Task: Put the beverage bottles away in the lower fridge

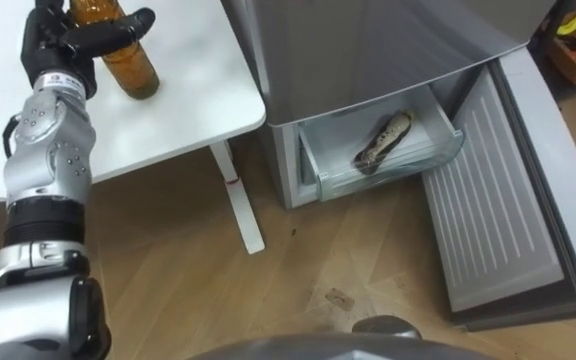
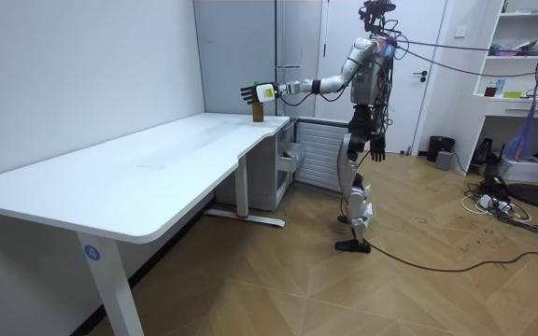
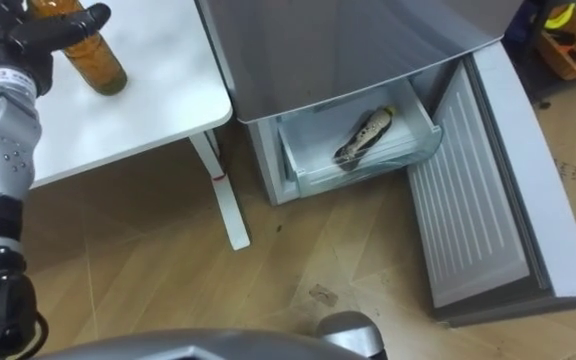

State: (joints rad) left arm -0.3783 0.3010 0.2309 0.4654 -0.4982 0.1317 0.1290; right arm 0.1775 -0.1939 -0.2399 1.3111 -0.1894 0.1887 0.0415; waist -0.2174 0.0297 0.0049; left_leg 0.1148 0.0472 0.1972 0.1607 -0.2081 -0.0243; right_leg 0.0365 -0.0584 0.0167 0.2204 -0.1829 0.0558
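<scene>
At the corner of the white surface [image 1: 188, 90] nearest the fridge [image 1: 368, 50] stands 1 amber bottle [image 1: 133, 70], upright, base on the surface, its top cut off by the edge of the eye views. It's clear w/ brown-gold liquid nearly all the way up and no label visible from this side. The left hand [image 1: 68, 45] is at it: black fingers and thumb open beside the upper part, not yet closed on it, arm stretched out straight from the shoulder. Drinks total: 2. The second bottle [image 1: 383, 142] lies on its side, diagonal, in the pulled-out clear drawer [image 1: 313, 165] of the lower fridge; it's dark w/ a pale patchy label and a yellowish end pointing to the back. It touches the drawer floor, ends near but apart from the walls. 1 drawer, 1 lower door [image 1: 498, 200], swung fully open and ribbed on the inside, hanging beside the drawer on the robot's right. In the room view the robot stands on the wood floor [image 2: 278, 280] in front of the open fridge, body upright, left arm out to the surface corner; the right hand [image 2: 379, 149] hangs by the hip, too small to read its state.
</scene>
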